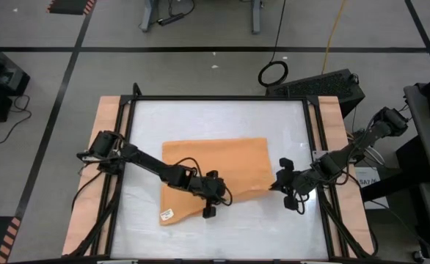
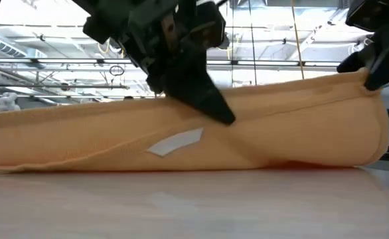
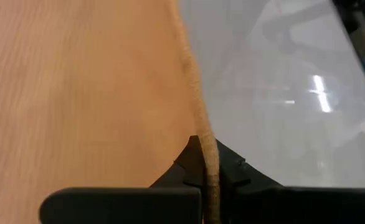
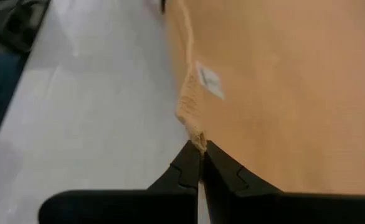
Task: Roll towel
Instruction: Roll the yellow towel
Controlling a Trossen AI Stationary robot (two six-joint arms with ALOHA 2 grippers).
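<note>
The bench (image 1: 222, 227) has a white top framed in black, with wooden strips along both sides. Around it the overhead view shows grey floor marked with black tape lines; the level view instead looks into a bright hall with ceiling beams behind the cloth.

The towel (image 1: 215, 165) lies on the middle of the bench, orange-tan, its near edge lifted between the two pincers. From above it reads as a flat sheet with one raised corner. The level view shows that edge pulled up in a long ridge that hangs between both grips, which the overhead view hides.

The left pincer (image 1: 209, 202) is at the towel's near edge, closed on its hem; its wrist view shows the thick hem (image 3: 201, 143) running straight between the pinched fingers. The right pincer (image 1: 282, 185) is closed on the towel's near right corner (image 4: 195, 134), the cloth bunched just ahead of its tips.

The white tag (image 1: 166, 214) lies at the near left corner, beside the left pincer. The right wrist view also catches it (image 4: 208, 79), ahead of that pincer.
</note>
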